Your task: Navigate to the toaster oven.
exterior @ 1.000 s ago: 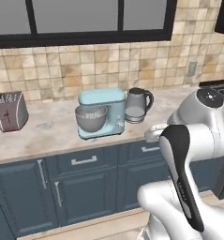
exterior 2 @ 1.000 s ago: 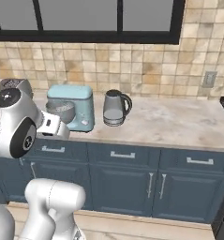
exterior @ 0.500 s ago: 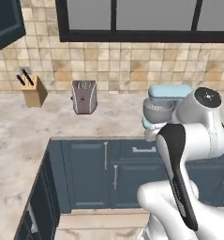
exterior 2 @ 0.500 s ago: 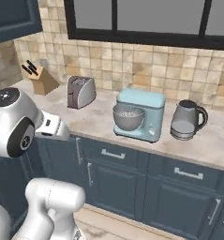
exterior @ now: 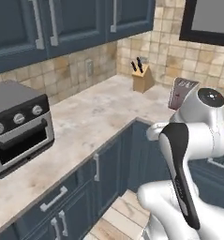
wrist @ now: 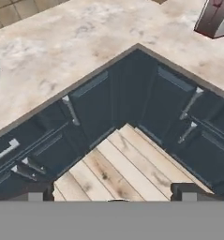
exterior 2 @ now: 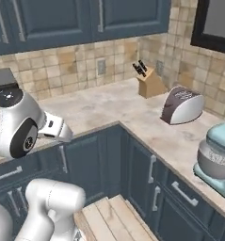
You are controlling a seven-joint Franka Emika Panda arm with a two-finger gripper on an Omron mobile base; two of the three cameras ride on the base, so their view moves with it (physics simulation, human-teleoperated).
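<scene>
One toaster oven [exterior: 19, 129] sits at the far left of the left base view, on the tabletop [exterior: 92, 112]: silver box, dark grey top, dark strip with three round silver knobs, dark door window with a handle bar across it. Its dark top corner also shows at the left edge of the right base view [exterior 2: 3, 80], just behind the arm's white joint. In the hand view a small dark corner at the left edge may belong to it; cannot tell for certain.

Jaws [wrist: 111, 190]: two dark tips at the bottom of the hand view, set wide apart, nothing between them. They point down at the wooden floor [wrist: 118, 164] in the inner corner of the dark blue cabinets [wrist: 132, 93]. The oven lies well off to the jaws' left, on the tabletop run beyond the cabinet fronts.

Tabletop is L-shaped, beige marbled. On the other run, up and to the right of the jaws: slot toaster [exterior 2: 182, 106], silver with a dark end. Knife block [exterior 2: 149, 81] stands in the corner by the tiled wall. Teal stand mixer [exterior 2: 216, 157] at the right edge of the right base view. Blue upper cabinets [exterior: 62, 23] hang above the oven's run.
</scene>
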